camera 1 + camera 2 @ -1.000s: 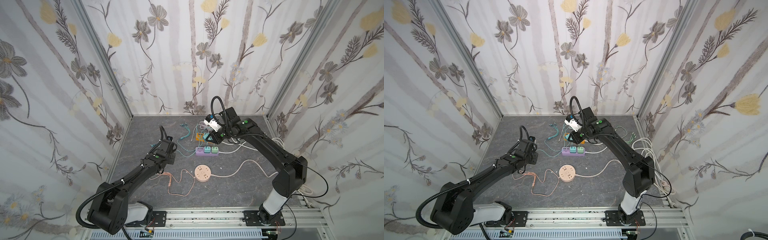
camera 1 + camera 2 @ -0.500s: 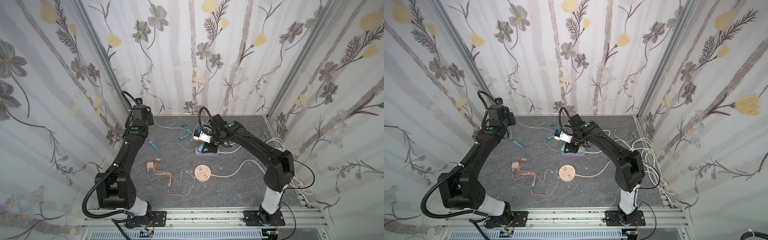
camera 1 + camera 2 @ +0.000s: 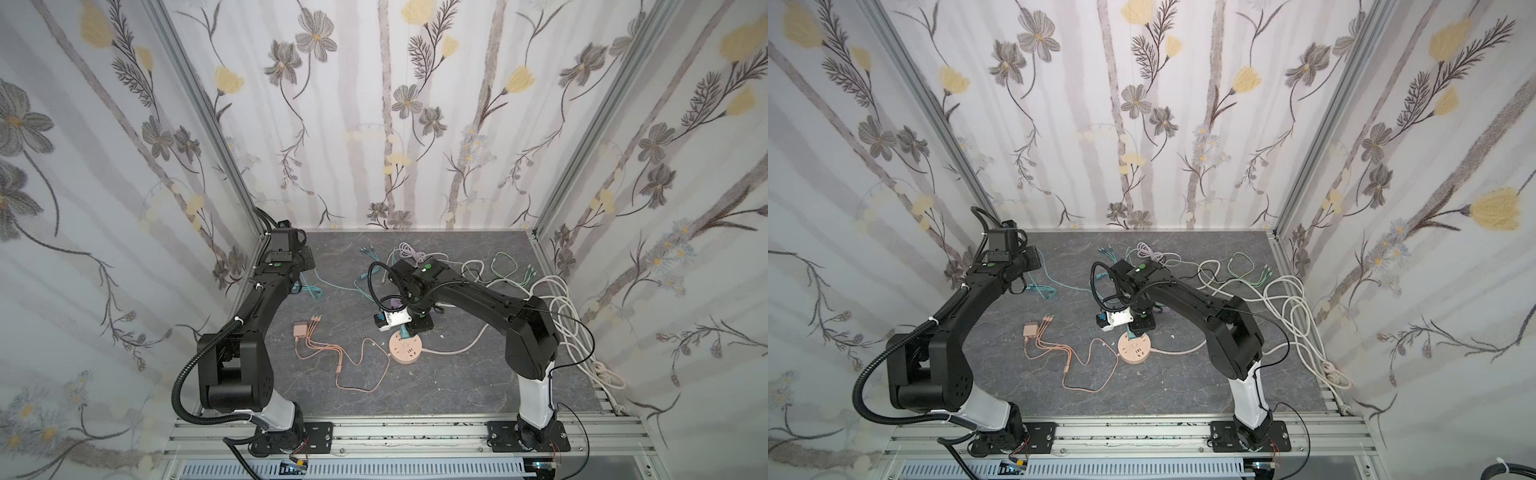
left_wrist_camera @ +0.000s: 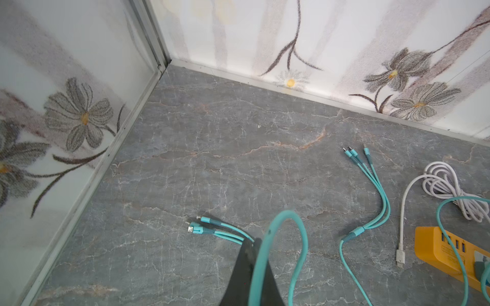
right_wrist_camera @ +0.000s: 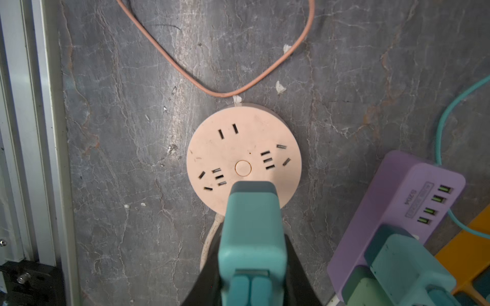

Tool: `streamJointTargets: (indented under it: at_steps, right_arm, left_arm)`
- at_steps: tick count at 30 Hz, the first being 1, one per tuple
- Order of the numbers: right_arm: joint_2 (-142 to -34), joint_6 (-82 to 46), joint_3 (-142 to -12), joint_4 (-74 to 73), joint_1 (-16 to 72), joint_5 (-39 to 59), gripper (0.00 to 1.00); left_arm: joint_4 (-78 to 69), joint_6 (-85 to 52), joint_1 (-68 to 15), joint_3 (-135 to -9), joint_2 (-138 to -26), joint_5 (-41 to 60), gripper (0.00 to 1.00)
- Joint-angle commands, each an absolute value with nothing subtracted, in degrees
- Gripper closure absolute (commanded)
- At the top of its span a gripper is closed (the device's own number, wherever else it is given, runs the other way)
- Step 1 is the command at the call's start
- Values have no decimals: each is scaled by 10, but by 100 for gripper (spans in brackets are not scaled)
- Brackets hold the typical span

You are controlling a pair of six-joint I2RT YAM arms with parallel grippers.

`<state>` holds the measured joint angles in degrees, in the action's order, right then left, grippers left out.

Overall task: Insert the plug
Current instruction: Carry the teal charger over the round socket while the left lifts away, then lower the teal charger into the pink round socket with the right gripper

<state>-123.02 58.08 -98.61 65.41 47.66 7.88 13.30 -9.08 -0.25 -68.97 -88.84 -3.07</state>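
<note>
My right gripper (image 5: 253,265) is shut on a teal plug (image 5: 252,233), one black finger on each side of it. The plug hangs just above the far edge of a round pink socket hub (image 5: 244,156) that lies flat on the grey floor. Its prongs are hidden. Both top views show the plug (image 3: 405,334) over the hub (image 3: 405,351) (image 3: 1133,351). Near the back left corner, my left gripper (image 4: 256,246) is shut on a looped teal cable (image 4: 297,233), whose small connectors (image 4: 197,227) lie on the floor.
A purple power strip (image 5: 403,201) with teal and green plugs lies next to the hub, and a yellow strip (image 4: 450,251) lies behind it. Orange cables with a pink adapter (image 3: 299,330) lie left of the hub. White cords (image 3: 557,299) pile at the right wall.
My right gripper carried the teal plug from the strips forward to just over the pink hub. My left arm swung from the middle to the back left corner, shut on the teal cable.
</note>
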Motion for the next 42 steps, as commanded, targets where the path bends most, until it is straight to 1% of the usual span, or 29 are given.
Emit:
streamJointTargets:
  at_steps: [1, 8, 14, 22, 32, 42]
  right_arm:
    - [-1242, 630, -994, 636, 487, 48, 100]
    - [-1253, 656, -993, 621, 497, 32, 100]
    - [-1256, 668, -994, 614, 501, 56, 100]
    - [-1269, 671, -993, 611, 504, 49, 100]
    - [-1272, 687, -985, 605, 505, 15, 100]
    - [-1305, 689, -987, 630, 509, -2, 100]
  left_arm:
    - [128, -126, 5, -676, -877, -27, 100]
    - [127, -142, 17, -658, -868, -21, 100]
    - [126, -144, 21, -655, -873, -18, 100]
    - [129, -145, 22, -656, -878, -14, 100]
    - [132, -145, 25, -652, -876, -14, 100]
    - [132, -143, 26, -650, -876, -14, 100]
